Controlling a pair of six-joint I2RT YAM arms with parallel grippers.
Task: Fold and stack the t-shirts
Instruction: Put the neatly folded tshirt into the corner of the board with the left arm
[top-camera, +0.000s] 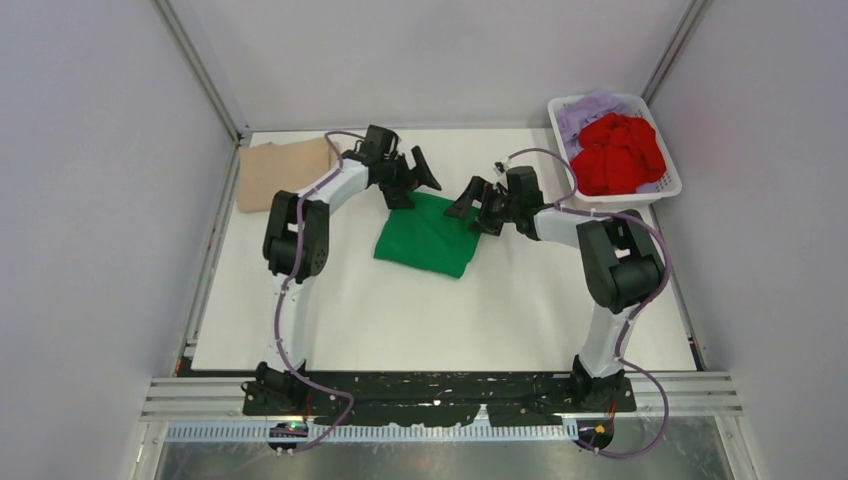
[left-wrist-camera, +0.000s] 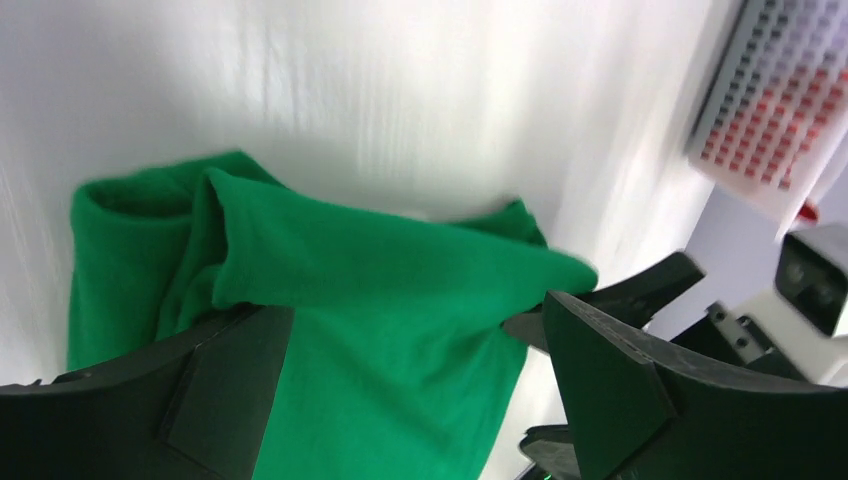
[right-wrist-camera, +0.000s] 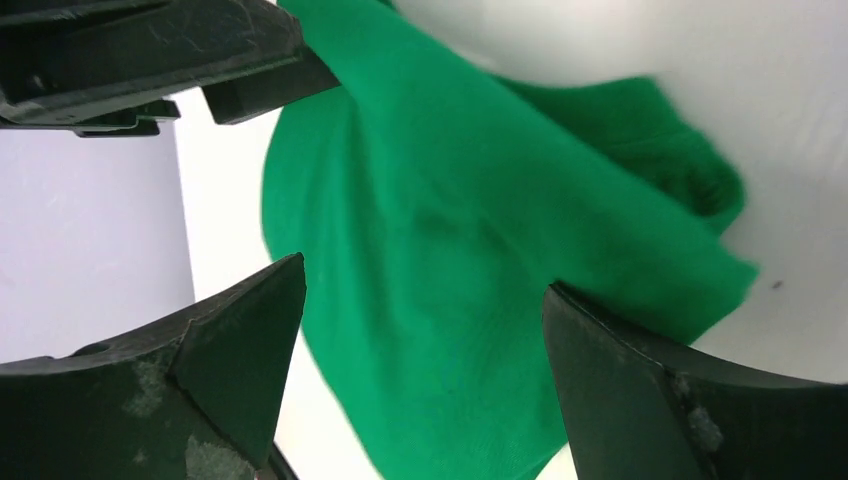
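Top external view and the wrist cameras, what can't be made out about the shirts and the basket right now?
- Green t-shirt: far corners covered by the left gripper and right gripper, top view; bottom cut off by the frame edge in both wrist views.
- Lavender t-shirt: mostly buried under the red t-shirt, top view.
- Basket: blurred, cut by the edge, left wrist view.

No text, labels or numbers legible, as far as visible.
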